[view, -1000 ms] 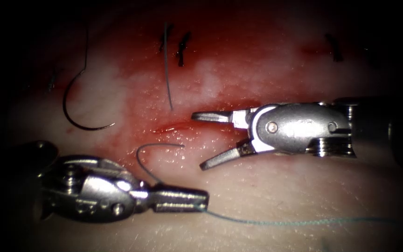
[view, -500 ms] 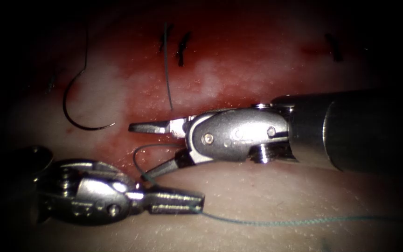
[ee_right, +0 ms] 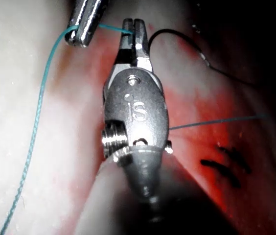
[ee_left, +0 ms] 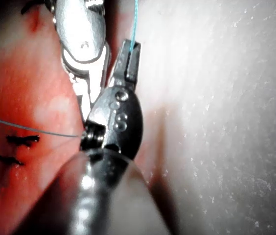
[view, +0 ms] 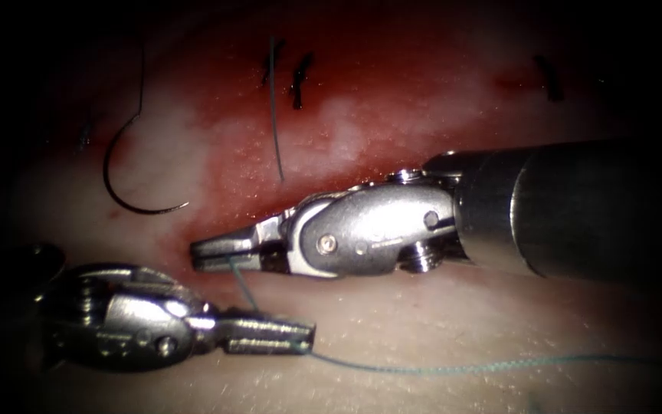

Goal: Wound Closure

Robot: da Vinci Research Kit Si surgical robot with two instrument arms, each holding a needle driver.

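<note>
Both end effectors clamp the thread.

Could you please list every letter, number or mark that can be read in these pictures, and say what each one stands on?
"S": stamped on the wrist housing of the right arm's tool, whose jaws are shut on the thread.
Faint marks on that housing in the endoscope view cannot be read.
Three round dimples on the left arm's tool, also shut on the thread, form no characters.
The needle lies free, bearing no marks.
</note>
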